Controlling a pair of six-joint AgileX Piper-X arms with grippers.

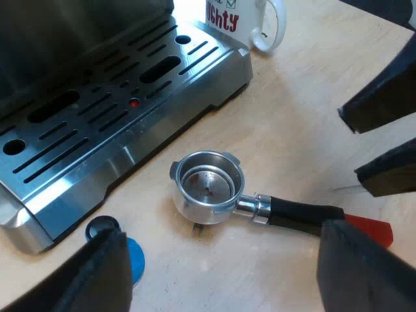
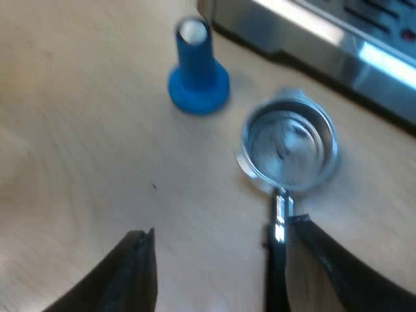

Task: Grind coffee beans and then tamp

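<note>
Holder [image 1: 208, 188] loose on table [image 1: 292, 97] beside espresso machine [image 1: 97, 130], basket empty: grinding and tamping both judged pending. Right gripper [image 2: 221, 260] spread wide astride dark handle, gripping nothing. Left gripper [image 1: 224, 260] wide open, empty. Blue tamper [image 2: 198, 71] stands untouched near holder.

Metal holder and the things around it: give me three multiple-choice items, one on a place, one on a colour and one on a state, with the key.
1. Where is the metal holder relative to the espresso machine? A) locked into its front B) lying loose on the table beside its base C) on its top
2. What colour is the tamper? A) blue B) black C) red
3. How is the right pincer? A) shut on the tamper B) shut, holding nothing C) open
Key: 1 B, it rests flat on the table; 2 A, its body is blue; 3 C, its fingers stand apart astride the handle.
</note>
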